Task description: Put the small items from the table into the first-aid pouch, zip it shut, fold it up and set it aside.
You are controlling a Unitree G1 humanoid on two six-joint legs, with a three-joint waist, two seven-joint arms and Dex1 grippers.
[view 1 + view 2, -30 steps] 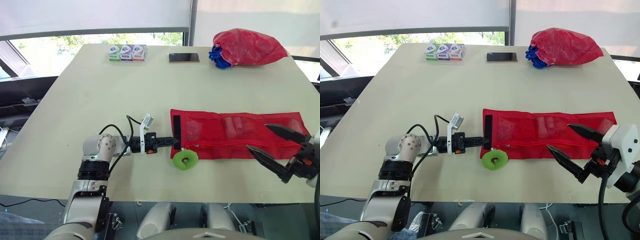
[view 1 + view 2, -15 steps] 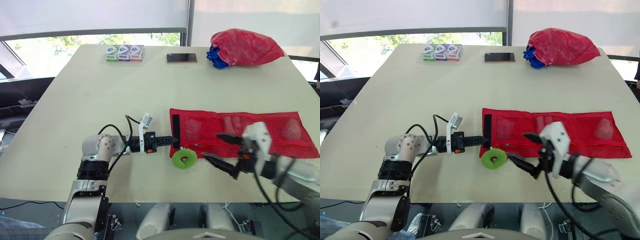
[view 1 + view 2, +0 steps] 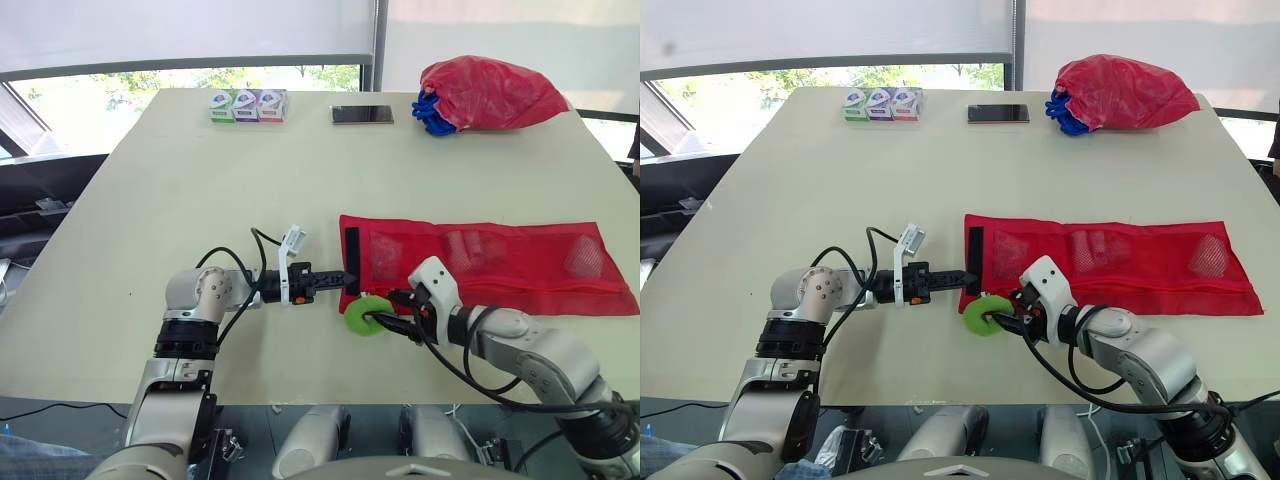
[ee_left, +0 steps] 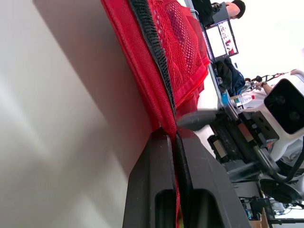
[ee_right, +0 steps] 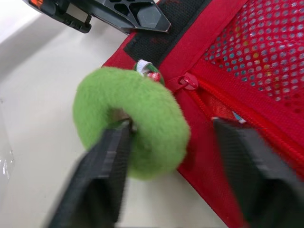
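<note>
Far edge of the table [image 3: 250, 170], robot's left portion: three small cartons [image 3: 246, 105] stand side by side in a touching row, coloured green, purple and red. Just beside the row, toward the centre, a dark phone [image 3: 361, 115] lies flat. At the far right corner a bulging red plastic bag [image 3: 495, 93] rests, with a blue bundle [image 3: 430, 110] showing at its mouth. Behind the table: a window [image 3: 100, 100] under a lowered white roller blind [image 3: 190, 35]. Background, left wrist view: a lit screen [image 4: 220, 40] and a person [image 4: 235, 8] near it.

Left pincer [image 3: 346, 278] pinched closed, arm stretched rightward; right pincer [image 3: 388, 311] spread apart, forearm reaching leftward.
</note>
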